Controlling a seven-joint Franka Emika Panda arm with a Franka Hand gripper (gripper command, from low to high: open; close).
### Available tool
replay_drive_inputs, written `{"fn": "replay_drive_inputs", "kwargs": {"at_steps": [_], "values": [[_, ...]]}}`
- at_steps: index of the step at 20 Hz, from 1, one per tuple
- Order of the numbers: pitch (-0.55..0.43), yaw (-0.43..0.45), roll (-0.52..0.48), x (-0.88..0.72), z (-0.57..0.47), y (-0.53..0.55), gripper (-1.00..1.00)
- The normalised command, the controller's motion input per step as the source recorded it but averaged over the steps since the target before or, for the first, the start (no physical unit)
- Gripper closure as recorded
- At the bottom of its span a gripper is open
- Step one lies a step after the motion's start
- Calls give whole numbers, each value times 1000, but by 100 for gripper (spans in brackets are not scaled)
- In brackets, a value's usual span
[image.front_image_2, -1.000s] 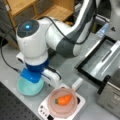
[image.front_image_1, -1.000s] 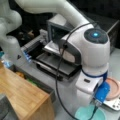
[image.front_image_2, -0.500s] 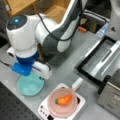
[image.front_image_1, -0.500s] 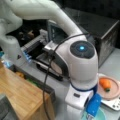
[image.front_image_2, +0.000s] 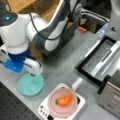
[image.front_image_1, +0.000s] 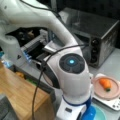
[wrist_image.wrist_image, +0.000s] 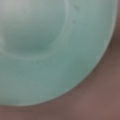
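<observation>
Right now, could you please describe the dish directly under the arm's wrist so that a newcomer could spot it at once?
On the grey tabletop, find the white scale carrying a pink plate with an orange carrot. Toward a front view's left sits a round teal ceramic plate, right beneath the arm's gripper. Unlike its pink neighbour, it is teal and holds nothing.

You see a plain teal plate below the fingers. Beside it, an orange carrot with a green tip lies on a pink plate.

You get both front views looking down from opposite sides, sharing the teal plate and carrot; your wrist view hangs close above that plate.
</observation>
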Motion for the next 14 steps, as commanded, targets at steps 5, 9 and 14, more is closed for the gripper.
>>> {"fn": "replay_drive_inputs", "kwargs": {"at_steps": [5,9,14], "values": [[148,-121,221,399,58,-265,-100],[136,-157,197,393,-42,-199,-100],[119,-185,151,370,-42,-127,-100]]}}
